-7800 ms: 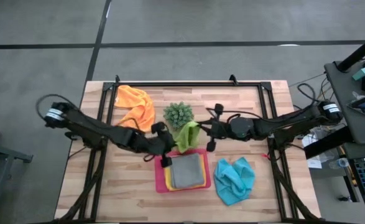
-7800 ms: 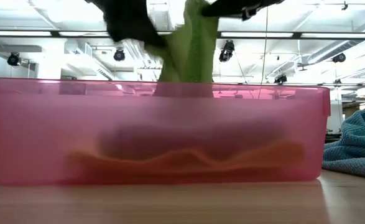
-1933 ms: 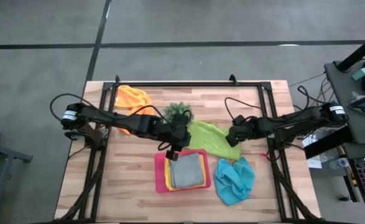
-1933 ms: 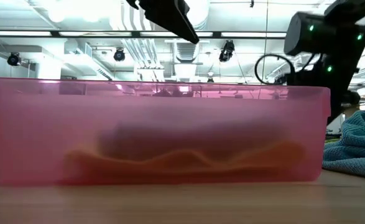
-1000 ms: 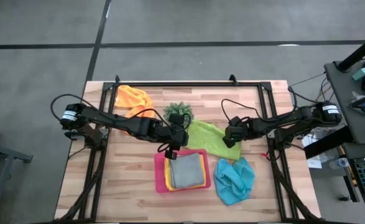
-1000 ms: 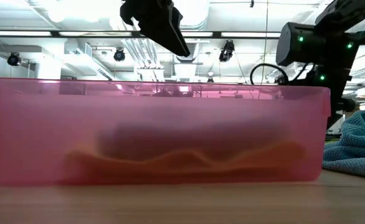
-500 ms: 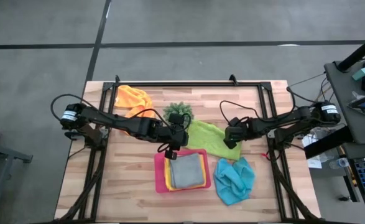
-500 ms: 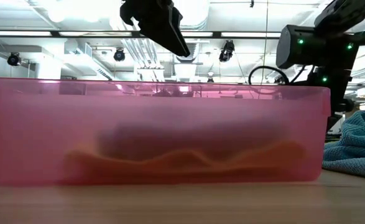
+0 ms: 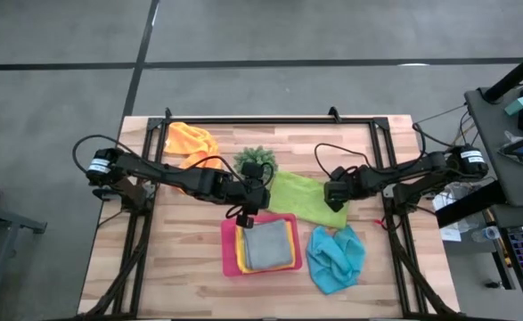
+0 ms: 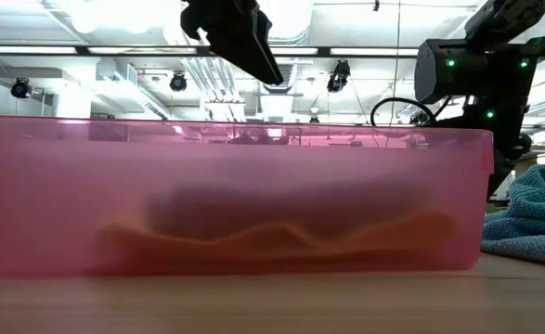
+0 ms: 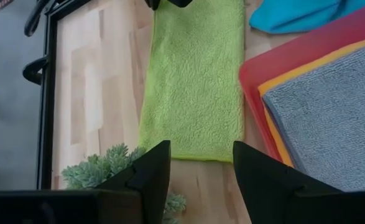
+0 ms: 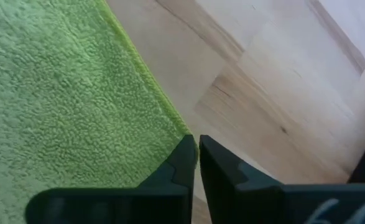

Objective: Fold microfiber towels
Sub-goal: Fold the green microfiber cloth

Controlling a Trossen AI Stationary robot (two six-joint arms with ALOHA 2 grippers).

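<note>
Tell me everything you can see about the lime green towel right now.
The lime green towel is a fuzzy, looped-pile cloth lying flat on the wooden table as a long rectangle, apparently already folded once. It sits between the spiky plant and the blue towel, one long edge along the pink tray. The right gripper is shut at its far corner, fingers on the edge. The left gripper hovers open over the near short edge.

Fuzzy, nubby cloth on the lime green towel (image 11: 194, 74); pale matt wood grain across the table (image 12: 281, 81); translucent glossy plastic (probably) for the pink tray (image 10: 235, 199); looped cloth, blue towel (image 10: 537, 209).
</note>
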